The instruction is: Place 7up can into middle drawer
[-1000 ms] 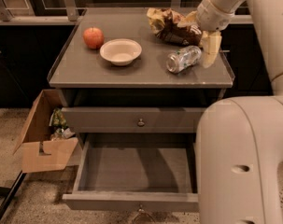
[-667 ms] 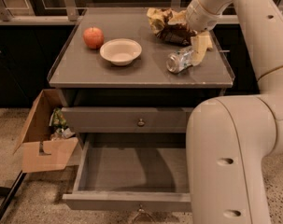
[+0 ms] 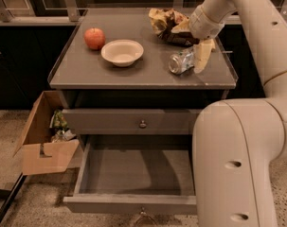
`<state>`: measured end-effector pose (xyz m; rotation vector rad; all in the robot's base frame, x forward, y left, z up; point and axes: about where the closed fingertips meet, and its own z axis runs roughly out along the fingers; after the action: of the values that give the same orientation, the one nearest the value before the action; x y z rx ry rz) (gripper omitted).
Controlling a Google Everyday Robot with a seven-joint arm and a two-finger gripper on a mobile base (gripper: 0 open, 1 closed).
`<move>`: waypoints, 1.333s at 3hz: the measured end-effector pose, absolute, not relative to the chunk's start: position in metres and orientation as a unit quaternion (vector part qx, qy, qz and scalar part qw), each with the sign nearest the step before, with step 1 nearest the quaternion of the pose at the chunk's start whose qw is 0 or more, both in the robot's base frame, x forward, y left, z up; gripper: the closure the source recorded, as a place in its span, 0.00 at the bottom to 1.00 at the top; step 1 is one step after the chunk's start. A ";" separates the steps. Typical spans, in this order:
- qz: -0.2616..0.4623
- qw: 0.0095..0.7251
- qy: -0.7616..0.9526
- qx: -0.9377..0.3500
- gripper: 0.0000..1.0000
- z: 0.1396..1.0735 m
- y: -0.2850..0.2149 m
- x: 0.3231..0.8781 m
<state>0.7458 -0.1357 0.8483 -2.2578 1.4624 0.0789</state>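
The 7up can [image 3: 181, 61] lies on its side on the right part of the cabinet top [image 3: 110, 74], its shiny end facing the front. My gripper [image 3: 194, 45] hangs just over and to the right of the can, open. One cream finger [image 3: 203, 56] stands against the can's right side. The can still rests on the top. The middle drawer [image 3: 133, 203] is pulled out wide below, and nothing lies in it.
A brown and yellow snack bag [image 3: 165, 21] lies behind the can. A white bowl [image 3: 122, 52] and a red apple [image 3: 94, 38] stand at the left. A shut drawer front with a round knob [image 3: 142, 124] is above the open drawer. A cardboard box [image 3: 44, 141] stands on the floor at the left.
The arm has swung left, bringing the gripper from the can's right side closer over it. The can has not moved.
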 end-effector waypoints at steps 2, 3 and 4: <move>0.049 0.214 0.514 -0.829 0.00 0.834 -0.129 0.740; 0.048 0.214 0.514 -0.829 0.18 0.834 -0.129 0.740; 0.048 0.214 0.514 -0.829 0.47 0.834 -0.129 0.740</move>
<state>0.7399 -0.1294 0.8345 -2.3005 1.4269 0.1345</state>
